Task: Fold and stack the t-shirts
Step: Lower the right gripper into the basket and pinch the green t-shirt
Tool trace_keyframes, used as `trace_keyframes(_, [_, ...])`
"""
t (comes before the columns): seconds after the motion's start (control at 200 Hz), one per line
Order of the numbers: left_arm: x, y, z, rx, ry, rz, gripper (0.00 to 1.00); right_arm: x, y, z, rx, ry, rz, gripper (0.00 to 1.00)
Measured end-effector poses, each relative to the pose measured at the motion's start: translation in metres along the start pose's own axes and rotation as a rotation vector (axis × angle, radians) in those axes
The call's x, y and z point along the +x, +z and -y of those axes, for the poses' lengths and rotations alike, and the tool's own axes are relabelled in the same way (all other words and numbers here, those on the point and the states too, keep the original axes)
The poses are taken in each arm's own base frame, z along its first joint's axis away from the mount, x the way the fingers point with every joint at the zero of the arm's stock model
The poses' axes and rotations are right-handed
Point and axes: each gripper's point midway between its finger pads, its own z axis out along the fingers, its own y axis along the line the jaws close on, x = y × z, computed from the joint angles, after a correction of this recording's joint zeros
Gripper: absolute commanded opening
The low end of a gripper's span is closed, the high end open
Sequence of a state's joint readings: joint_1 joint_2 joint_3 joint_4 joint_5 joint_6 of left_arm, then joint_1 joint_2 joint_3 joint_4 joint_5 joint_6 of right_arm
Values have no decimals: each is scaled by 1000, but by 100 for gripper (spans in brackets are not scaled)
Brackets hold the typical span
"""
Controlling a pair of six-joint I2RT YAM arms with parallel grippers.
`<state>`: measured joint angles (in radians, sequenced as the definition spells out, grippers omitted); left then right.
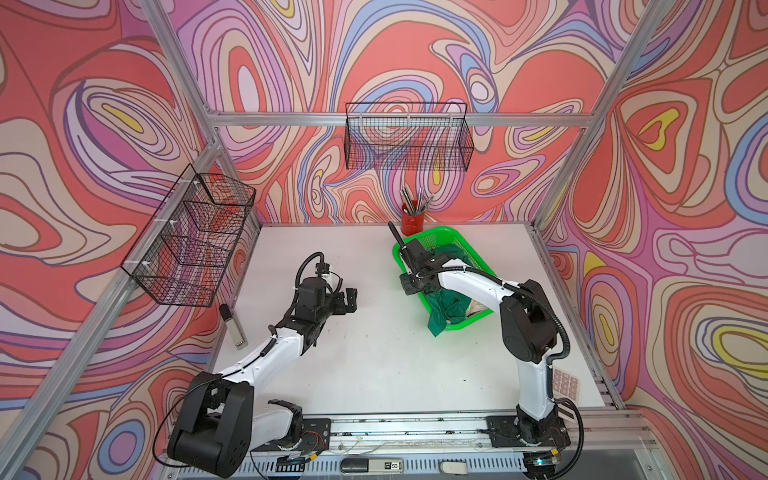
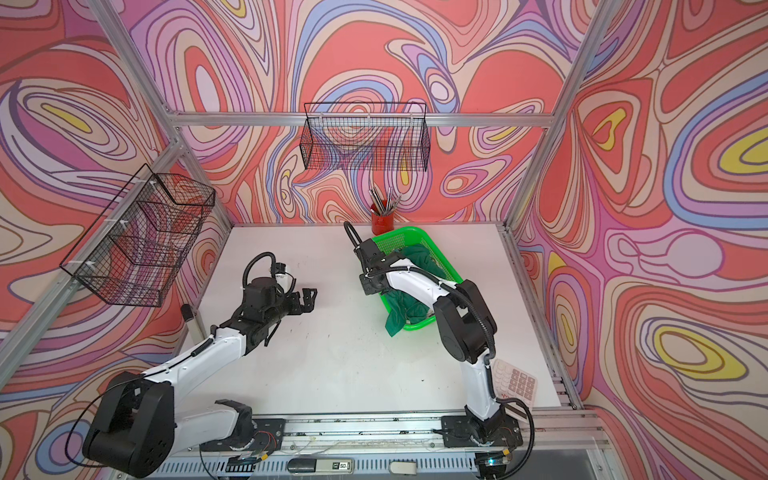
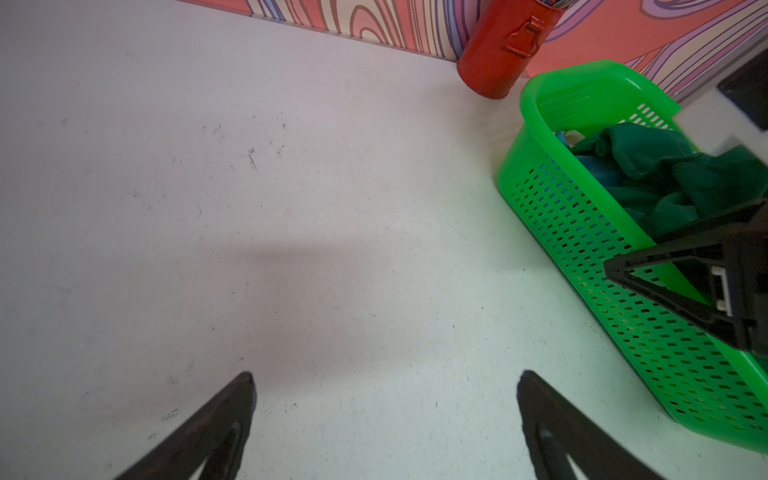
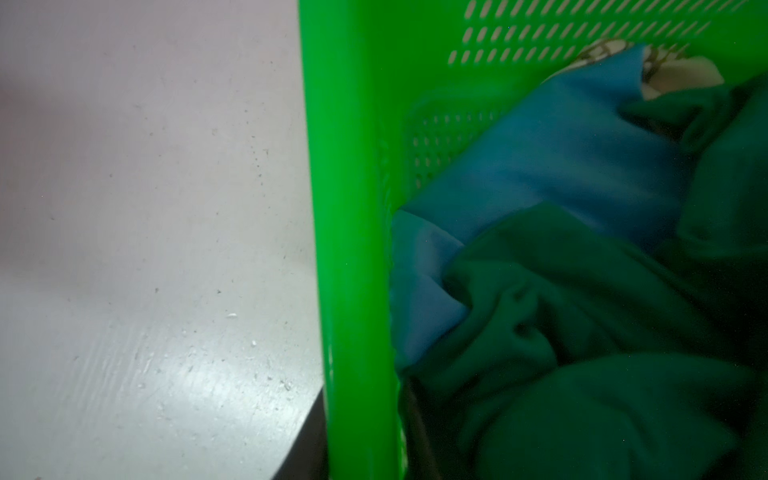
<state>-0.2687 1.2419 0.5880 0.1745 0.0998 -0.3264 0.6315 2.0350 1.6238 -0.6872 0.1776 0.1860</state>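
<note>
Right gripper (image 1: 414, 286) is nose-down over the left wall of the bright green perforated plastic basket (image 1: 447, 233). From my feeds I can tell that its jaws are closing on the basket's rim. Left gripper (image 3: 384, 379) hangs released, its 2 black wedge-shaped fingers (image 3: 232, 409) spread wide above the bare, scuffed white table (image 1: 374, 357), well apart from the basket. All 3 t-shirts sit crumpled inside that basket. The dark green tee (image 4: 582, 316) lies on top in soft, heavy folds, and in both top views 1 limp corner of it (image 1: 437, 324) spills over the near rim onto the table. The light blue tee (image 4: 561, 166) is pressed smooth against the slotted wall, and a scrap of the cream patterned tee (image 4: 675, 72) shows behind it. A glossy red cylindrical cup (image 1: 412, 223) of thin metal rods stands just beside the basket's far end.
</note>
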Motion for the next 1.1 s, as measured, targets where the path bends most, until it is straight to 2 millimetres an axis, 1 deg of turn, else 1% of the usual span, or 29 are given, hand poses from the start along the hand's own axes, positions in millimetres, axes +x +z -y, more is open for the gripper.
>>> trace_keyframes(0.13, [0,0,-1,-4,0,-1,100,-2,0,11,54,-46,9,11])
trace_keyframes(0.175, [1,0,-1,-5,-1,-4,100,-3,1,18,75,-49,12,10])
trace_keyframes(0.235, [2,0,-1,-6,0,-6,100,-6,2,36,103,-44,13,10])
trace_keyframes(0.28, [2,0,-1,-6,-1,-6,100,-10,4,53,125,-28,19,10])
trace_keyframes(0.295, [2,0,-1,-6,0,-7,100,-13,5,66,140,-17,23,10])
trace_keyframes(0.31, [2,0,-1,-6,0,-7,100,-14,5,70,146,-13,26,9])
trace_keyframes(0.325, [2,0,-1,-5,0,-7,100,-16,6,84,162,2,30,9])
trace_keyframes(0.345, [2,0,-1,-5,0,-7,100,-19,6,94,175,12,37,9])
trace_keyframes(0.356, [2,0,-1,-5,0,-7,100,-20,7,106,189,22,39,9])
trace_keyframes(0.361, [2,0,-1,-5,0,-7,100,-20,7,106,189,22,39,9])
trace_keyframes(0.371, [2,0,-1,-5,0,-7,100,-21,6,111,198,27,42,9])
trace_keyframes(0.376, [2,0,-1,-5,-1,-7,100,-22,6,118,206,35,43,9])
trace_keyframes(0.386, [2,0,-1,-5,-1,-7,100,-23,6,120,210,37,45,9])
trace_keyframes(0.396, [2,0,-1,-5,0,-7,100,-24,6,132,228,43,48,8])
trace_keyframes(0.401, [2,0,-1,-5,0,-7,100,-24,6,132,228,43,48,8])
trace_keyframes(0.406, [2,0,-1,-5,-1,-8,100,-25,6,140,238,52,49,9])
trace_keyframes(0.426, [2,0,-1,-5,0,-8,100,-28,5,155,262,60,56,8])
trace_keyframes(0.431, [2,0,-1,-5,0,-8,100,-28,5,155,262,60,56,8])
trace_keyframes(0.436, [2,0,-1,-5,0,-8,100,-29,4,162,272,70,58,8])
trace_keyframes(0.461, [2,0,-1,-5,-1,-9,100,-30,3,174,290,78,62,8])
trace_keyframes(0.476, [3,0,-1,-4,0,-10,100,-33,2,189,314,91,66,8])
trace_keyframes(0.506, [3,0,-1,-3,0,-12,100,-36,0,210,349,106,73,8])
trace_keyframes(0.511, [3,0,-1,-3,-1,-12,100,-36,0,210,349,106,73,8])
trace_keyframes(0.521, [3,0,-1,-3,-1,-12,100,-37,0,220,363,115,76,8])
trace_keyframes(0.601, [4,0,0,0,-1,-15,100,-43,1,259,425,134,82,8])
trace_keyframes(0.636, [4,0,0,0,-1,-15,100,-45,3,270,443,132,82,8])
trace_keyframes(0.731, [4,0,0,1,-1,-16,100,-51,17,289,473,113,70,8])
trace_keyframes(0.931, [3,-1,0,4,0,-14,100,-58,43,311,509,68,40,8])
trace_keyframes(1.102, [4,-1,0,4,0,-15,100,-60,44,321,529,54,32,8])
